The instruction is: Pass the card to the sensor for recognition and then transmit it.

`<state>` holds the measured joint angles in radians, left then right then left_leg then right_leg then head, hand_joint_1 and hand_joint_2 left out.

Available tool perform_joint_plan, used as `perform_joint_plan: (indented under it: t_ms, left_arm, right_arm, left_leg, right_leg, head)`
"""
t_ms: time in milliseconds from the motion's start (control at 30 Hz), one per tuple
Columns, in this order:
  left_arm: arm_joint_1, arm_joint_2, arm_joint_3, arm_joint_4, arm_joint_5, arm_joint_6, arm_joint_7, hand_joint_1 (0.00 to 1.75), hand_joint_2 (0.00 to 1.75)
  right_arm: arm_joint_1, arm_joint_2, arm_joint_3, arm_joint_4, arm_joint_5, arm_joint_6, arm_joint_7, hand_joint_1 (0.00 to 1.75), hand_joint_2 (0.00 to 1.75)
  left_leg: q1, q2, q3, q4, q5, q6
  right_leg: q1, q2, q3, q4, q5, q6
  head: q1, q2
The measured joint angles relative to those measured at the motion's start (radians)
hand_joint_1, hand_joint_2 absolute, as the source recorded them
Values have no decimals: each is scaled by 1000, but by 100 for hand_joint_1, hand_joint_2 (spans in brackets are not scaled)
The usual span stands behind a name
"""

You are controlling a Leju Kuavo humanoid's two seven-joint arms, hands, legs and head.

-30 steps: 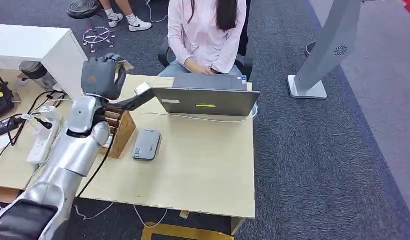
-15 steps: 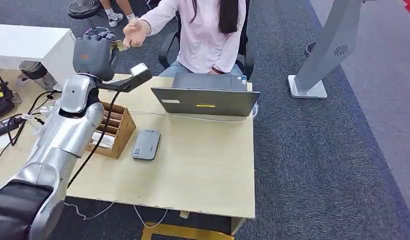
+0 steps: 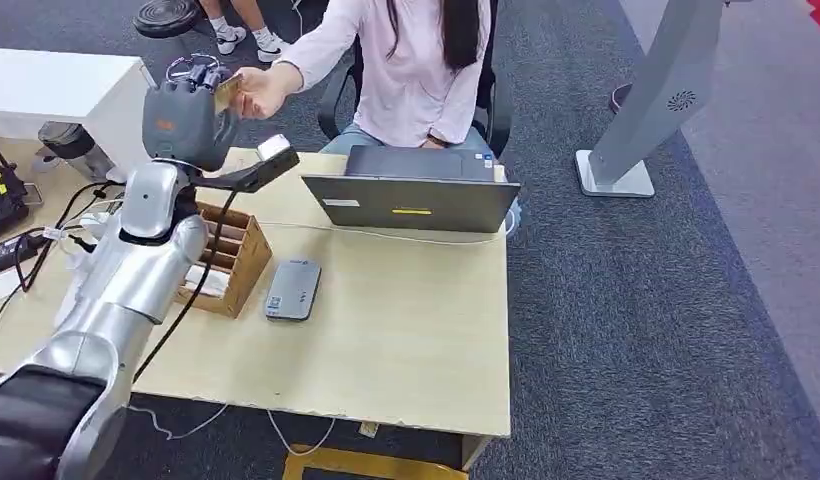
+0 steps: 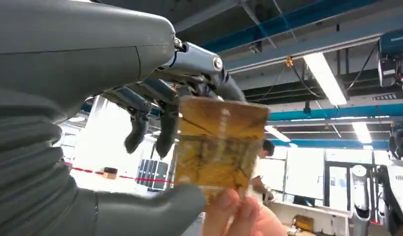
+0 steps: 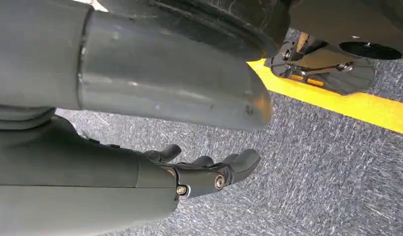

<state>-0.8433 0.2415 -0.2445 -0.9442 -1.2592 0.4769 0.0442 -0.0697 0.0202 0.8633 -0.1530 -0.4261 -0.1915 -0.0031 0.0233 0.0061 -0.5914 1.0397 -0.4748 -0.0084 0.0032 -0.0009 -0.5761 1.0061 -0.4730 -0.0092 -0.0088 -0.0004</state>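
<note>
Card (image 3: 226,92) is up in the air past the far left corner of the table (image 3: 406,330), pinched in the robot's left hand (image 3: 186,120) between the thick thumb and the darker fingers (image 4: 165,123), its yellowish face plain in the left wrist view. A seated person's hand (image 3: 261,92) has reached across from behind the laptop (image 3: 416,195) and touches the card's free edge; the wrist view shows fingertips on the lower edge of the card (image 4: 220,142). By my reading this is the handover, the last part of the job, with the grey sensor (image 3: 293,288) lying flat on the table beside the wooden box (image 3: 231,260), well below the raised hand. To do it well, I'd hold the arm steady and keep the pinch firm until the person plainly has a grip, then ease the fingers apart without jerking. Letting go early risks the card dropping to the carpet beyond the table's far edge; clinging on makes a tug-of-war that could bend it. The right hand (image 5: 209,172) hangs down over the carpet, fingers loosely curled and holding nothing; whether it counts as clenched I cannot tell.
</note>
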Motion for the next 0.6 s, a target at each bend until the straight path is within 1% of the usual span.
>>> perform_joint_plan:
  t_ms: [167,200,367,467,533,600]
  left_arm:
    - [43,8,0,-4,15,29,-16,0,175]
    - [50,10,0,-7,19,29,-19,0,0]
    - [81,11,1,-42,60,27,-47,0,0]
    - [141,9,2,-120,106,26,-69,0,0]
    - [191,8,2,-184,122,25,-71,0,0]
    - [223,7,2,-224,126,24,-74,0,0]
  right_arm:
    - [0,0,6,0,0,0,0,0,0]
    - [0,0,6,1,-1,-1,0,0,0]
    - [0,0,8,2,-12,-5,2,0,0]
    - [1,0,8,2,-24,-6,0,0,0]
    - [2,0,8,2,-28,-8,0,0,0]
    - [1,0,8,2,-32,-8,0,0,0]
  left_leg:
    - [0,0,0,0,0,0]
    - [0,0,0,0,0,0]
    - [0,0,0,0,0,0]
    - [-1,0,0,0,0,0]
    - [-1,0,0,0,0,0]
    - [-1,0,0,0,0,0]
  right_leg:
    - [0,0,0,0,0,0]
    - [0,0,0,0,0,0]
    - [0,0,0,0,0,0]
    - [-1,0,0,0,0,0]
    - [-1,0,-1,0,0,0]
    - [-1,0,-1,0,-1,0]
  head:
    - [0,0]
    - [0,0]
    - [0,0]
    - [0,0]
    - [0,0]
    - [0,0]
